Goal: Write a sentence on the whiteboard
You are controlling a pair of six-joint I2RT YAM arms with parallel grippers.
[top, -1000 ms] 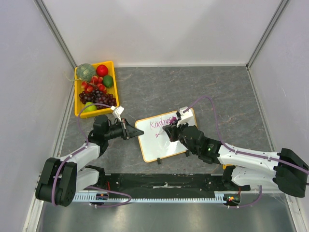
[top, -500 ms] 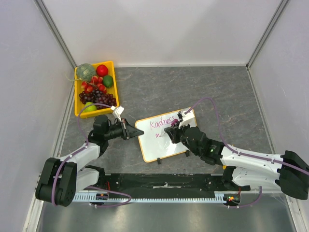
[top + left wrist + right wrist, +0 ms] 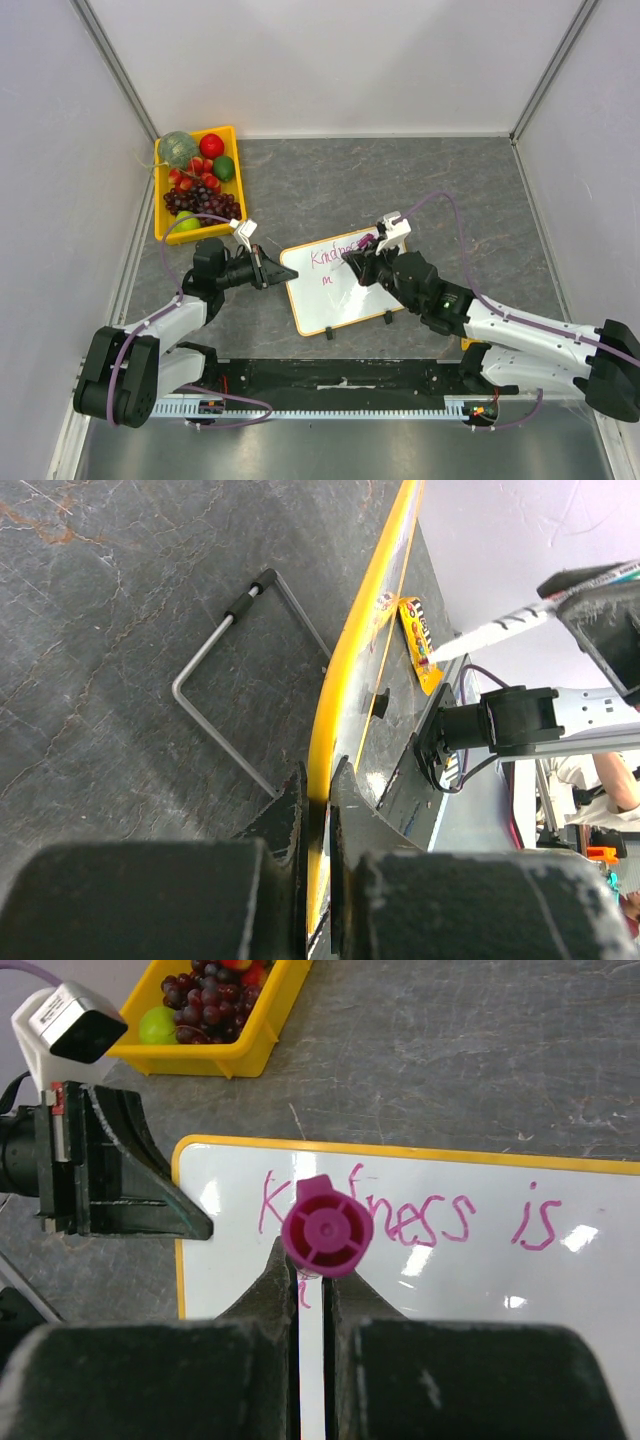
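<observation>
The left hand (image 3: 270,271) pinches an edge of the small orange-framed whiteboard (image 3: 345,298). The right hand (image 3: 358,264) grips a magenta marker (image 3: 327,1226) over the pink handwritten sentence (image 3: 430,1220).

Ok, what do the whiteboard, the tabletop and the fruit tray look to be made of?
Whiteboard: glossy white coated panel, judging by the light glints on it, in a thin yellow-orange frame, probably plastic.
Tabletop: dark grey with marble-like veining, matte and scuffed; perhaps a laminate or a mat, but the pictures do not show which.
Fruit tray: smooth, uniformly yellow, apparently moulded plastic.
</observation>
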